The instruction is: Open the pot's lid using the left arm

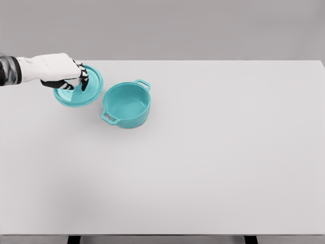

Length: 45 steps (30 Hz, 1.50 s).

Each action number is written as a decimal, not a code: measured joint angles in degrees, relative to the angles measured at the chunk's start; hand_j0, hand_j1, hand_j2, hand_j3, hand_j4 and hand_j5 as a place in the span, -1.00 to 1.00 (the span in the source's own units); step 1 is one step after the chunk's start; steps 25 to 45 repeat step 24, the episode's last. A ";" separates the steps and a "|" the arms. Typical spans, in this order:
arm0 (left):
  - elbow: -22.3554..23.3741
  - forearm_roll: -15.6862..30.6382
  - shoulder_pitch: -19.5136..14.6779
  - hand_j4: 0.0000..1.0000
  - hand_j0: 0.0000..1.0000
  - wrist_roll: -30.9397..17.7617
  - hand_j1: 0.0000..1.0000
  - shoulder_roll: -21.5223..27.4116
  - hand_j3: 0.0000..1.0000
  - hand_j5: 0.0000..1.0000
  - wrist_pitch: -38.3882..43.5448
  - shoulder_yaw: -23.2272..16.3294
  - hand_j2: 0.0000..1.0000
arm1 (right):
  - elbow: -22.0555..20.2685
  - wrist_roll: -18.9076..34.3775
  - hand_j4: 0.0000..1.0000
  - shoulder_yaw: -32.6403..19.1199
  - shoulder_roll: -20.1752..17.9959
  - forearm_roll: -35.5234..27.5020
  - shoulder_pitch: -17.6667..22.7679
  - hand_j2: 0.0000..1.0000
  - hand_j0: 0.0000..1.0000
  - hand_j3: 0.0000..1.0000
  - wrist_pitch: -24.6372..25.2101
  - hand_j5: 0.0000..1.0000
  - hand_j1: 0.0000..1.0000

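The teal pot [127, 105] stands uncovered on the white table [203, 168], up toward eleven o'clock from the table's middle. Its hollow inside shows plainly, with one loop handle pointing to about one o'clock and the other to about seven o'clock.

The lid [86, 90] is off the pot and sits at the pot's ten o'clock, just beside it (whether rim and lid actually touch cannot be told). It appears to lie flat on the table, or very close to it.

The left hand [68, 75] reaches in from the nine o'clock edge and covers the lid's upper left part. Its dark-tipped fingers [84, 80] curl down over the lid's centre, closed around the knob there, which is itself mostly hidden beneath them.

The right arm does not appear anywhere.
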 measured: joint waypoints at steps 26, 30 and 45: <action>5.98 7.20 1.49 1.00 1.00 0.15 1.00 3.40 1.00 1.00 0.02 1.28 1.00 | 0.00 0.00 1.00 0.00 0.00 0.00 0.00 1.00 1.00 1.00 0.00 1.00 1.00; 5.98 7.20 1.49 1.00 1.00 0.15 1.00 3.40 1.00 1.00 0.02 1.28 1.00 | 0.00 0.00 1.00 0.00 0.00 0.00 0.00 1.00 1.00 1.00 0.00 1.00 1.00; 5.98 7.20 1.49 1.00 1.00 0.15 1.00 3.40 1.00 1.00 0.02 1.28 1.00 | 0.00 0.00 1.00 0.00 0.00 0.00 0.00 1.00 1.00 1.00 0.00 1.00 1.00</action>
